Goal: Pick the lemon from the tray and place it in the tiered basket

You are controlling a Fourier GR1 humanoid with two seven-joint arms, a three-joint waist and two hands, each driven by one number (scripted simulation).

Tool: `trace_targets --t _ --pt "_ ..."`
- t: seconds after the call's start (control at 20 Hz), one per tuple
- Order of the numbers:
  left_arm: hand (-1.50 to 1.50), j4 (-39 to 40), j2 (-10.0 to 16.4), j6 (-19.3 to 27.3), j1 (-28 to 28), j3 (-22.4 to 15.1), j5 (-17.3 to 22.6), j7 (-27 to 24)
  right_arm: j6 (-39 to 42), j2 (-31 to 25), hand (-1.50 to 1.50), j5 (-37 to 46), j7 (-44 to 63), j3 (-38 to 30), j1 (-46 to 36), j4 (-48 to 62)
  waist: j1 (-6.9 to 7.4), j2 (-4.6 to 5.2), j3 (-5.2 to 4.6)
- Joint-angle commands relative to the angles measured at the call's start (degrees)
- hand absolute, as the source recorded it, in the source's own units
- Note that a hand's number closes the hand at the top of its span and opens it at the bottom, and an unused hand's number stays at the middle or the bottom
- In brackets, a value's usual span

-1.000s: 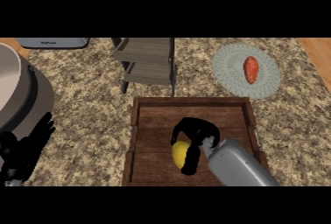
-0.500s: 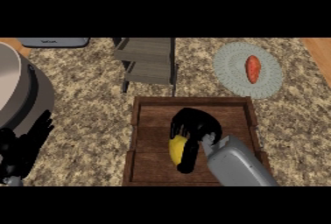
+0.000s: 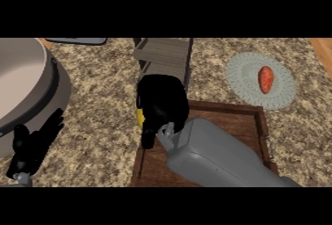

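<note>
My right hand (image 3: pixel 162 103) is curled round the yellow lemon (image 3: pixel 139 117), of which only a sliver shows at the hand's left side. The hand hangs over the far left corner of the brown wooden tray (image 3: pixel 246 118), just in front of the grey tiered basket (image 3: pixel 165 55). Its grey forearm crosses the tray from the lower right. My left hand (image 3: pixel 32 145) rests open at the lower left, fingers up, beside the large pot.
A large grey pot (image 3: pixel 26 83) fills the left side. A pale round plate (image 3: pixel 259 81) holding an orange-red vegetable (image 3: pixel 266 79) lies at the right, behind the tray. A dark flat object (image 3: pixel 77 41) shows at the top left edge.
My right hand has lifted the lemon from the tray's middle and carried it forward and left, up to the tiered basket. The view has shifted. The left hand has stayed put.
</note>
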Motion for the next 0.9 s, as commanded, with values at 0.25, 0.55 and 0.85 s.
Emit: trace_targets --t 0.25,0.55,0.85 --pt "0.0 0.7 -0.58 -0.12 -2.01 -1.35 -0.76 1.11 -6.27 0.87 1.5 13.29 16.44 -1.64 -22.0 6.17 1.16 -0.08 -0.06" --pt "0.0 0.05 -0.93 -0.82 -3.53 -2.55 -1.02 1.6 -9.94 0.87 1.5 15.36 19.88 -5.39 -32.53 12.37 3.16 0.93 0.14" --pt "0.0 0.79 -0.48 -0.42 -4.69 -1.89 -1.43 0.61 -11.55 0.87 1.5 17.75 20.65 -9.98 -42.77 22.46 3.65 2.1 0.07"
